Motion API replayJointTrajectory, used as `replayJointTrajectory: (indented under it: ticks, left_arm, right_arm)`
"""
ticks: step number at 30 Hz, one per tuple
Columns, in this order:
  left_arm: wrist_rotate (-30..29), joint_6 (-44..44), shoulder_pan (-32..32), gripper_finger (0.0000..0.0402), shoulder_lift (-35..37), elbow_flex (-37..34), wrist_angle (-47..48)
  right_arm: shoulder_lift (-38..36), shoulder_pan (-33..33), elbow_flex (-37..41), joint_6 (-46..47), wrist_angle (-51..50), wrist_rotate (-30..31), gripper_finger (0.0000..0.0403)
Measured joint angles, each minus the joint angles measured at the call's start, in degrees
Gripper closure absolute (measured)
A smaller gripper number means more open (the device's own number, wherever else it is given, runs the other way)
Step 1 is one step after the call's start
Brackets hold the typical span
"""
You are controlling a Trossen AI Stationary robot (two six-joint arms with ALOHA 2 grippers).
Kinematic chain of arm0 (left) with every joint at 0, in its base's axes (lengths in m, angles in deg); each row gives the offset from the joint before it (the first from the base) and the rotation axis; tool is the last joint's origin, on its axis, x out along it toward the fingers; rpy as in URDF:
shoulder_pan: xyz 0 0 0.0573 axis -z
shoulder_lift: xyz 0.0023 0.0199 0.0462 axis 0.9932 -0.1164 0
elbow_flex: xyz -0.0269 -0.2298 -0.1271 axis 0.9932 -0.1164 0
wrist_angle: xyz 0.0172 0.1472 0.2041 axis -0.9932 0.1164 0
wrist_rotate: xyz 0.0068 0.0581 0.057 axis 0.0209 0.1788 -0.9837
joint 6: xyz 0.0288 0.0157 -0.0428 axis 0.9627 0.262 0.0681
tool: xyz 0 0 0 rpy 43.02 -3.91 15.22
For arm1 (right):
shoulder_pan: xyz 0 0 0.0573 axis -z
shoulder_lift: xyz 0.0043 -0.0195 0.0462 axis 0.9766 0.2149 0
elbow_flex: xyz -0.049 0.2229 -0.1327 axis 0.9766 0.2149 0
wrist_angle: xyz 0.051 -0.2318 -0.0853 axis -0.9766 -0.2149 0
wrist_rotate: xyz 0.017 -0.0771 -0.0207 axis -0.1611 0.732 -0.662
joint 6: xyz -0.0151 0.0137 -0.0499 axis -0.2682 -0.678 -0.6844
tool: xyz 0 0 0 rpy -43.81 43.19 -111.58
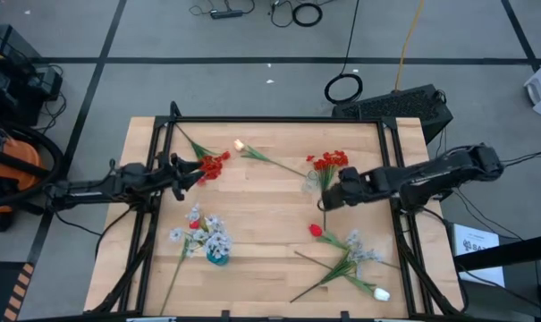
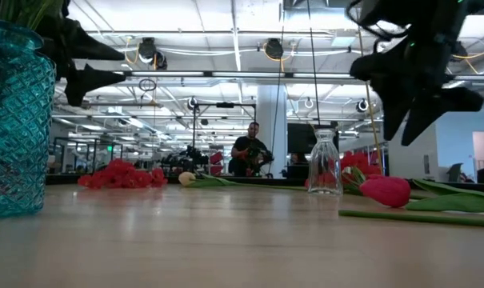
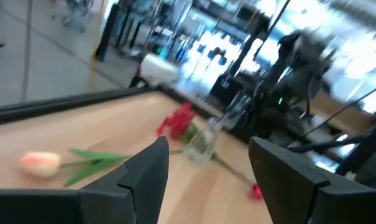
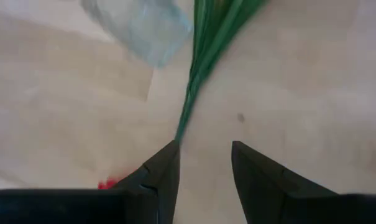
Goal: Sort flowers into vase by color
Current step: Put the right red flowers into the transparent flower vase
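A clear glass vase (image 1: 312, 183) stands mid-table. A red blossom cluster (image 1: 328, 161) lies beside it, its green stem (image 4: 197, 81) running toward my right gripper (image 4: 203, 165). That gripper is open, points down, and has the stem's end just ahead of one fingertip. My left gripper (image 1: 185, 170) is open and empty beside another red cluster (image 1: 213, 165) lying at the table's left. A teal vase (image 1: 216, 258) near the front holds pale blue-white sprays (image 1: 203, 231). A cream tulip (image 1: 239, 144) lies at the back. A red tulip (image 1: 315, 230), a pale spray (image 1: 359, 255) and a cream tulip (image 1: 380, 293) lie at the front right.
The table has a black frame rail (image 1: 279, 120) along its edges. A loose green stem (image 1: 176, 273) lies at the front left beside the teal vase. Bare wood (image 1: 261, 206) lies between the two vases. A person (image 2: 250, 152) sits far behind the table in the low view.
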Motion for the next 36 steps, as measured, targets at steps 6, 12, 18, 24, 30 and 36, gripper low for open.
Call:
replayJointTrajectory:
  ticks: [6,12,18,24,30,36]
  left_arm:
    - [-0.81,0.33,-0.03,0.0174,-4.03,4.30,7.48]
    - [0.67,4.72,-0.02,0.0174,-5.88,7.10,13.61]
    - [0.70,12.25,-0.03,0.0174,-6.39,10.51,13.59]
    - [0.48,15.09,-0.01,0.0174,-6.53,13.12,13.62]
    - [0.43,15.25,-0.01,0.0174,-6.59,13.54,13.68]
    - [0.29,15.25,-0.01,0.0174,-6.64,13.54,13.66]
  right_arm:
    - [2.62,9.19,0.00,-6.85,1.59,-3.33,0.0266]
    - [7.07,14.96,-0.04,-11.03,9.83,-6.95,0.0266]
    - [13.34,18.10,-0.02,-11.92,10.22,-8.72,0.0266]
    - [18.29,19.16,-0.31,-13.05,15.53,-8.86,0.0266]
    - [21.84,20.69,-0.52,-14.81,17.62,-9.12,0.0280]
    - [21.84,22.57,-0.45,-18.56,16.90,-9.32,0.0357]
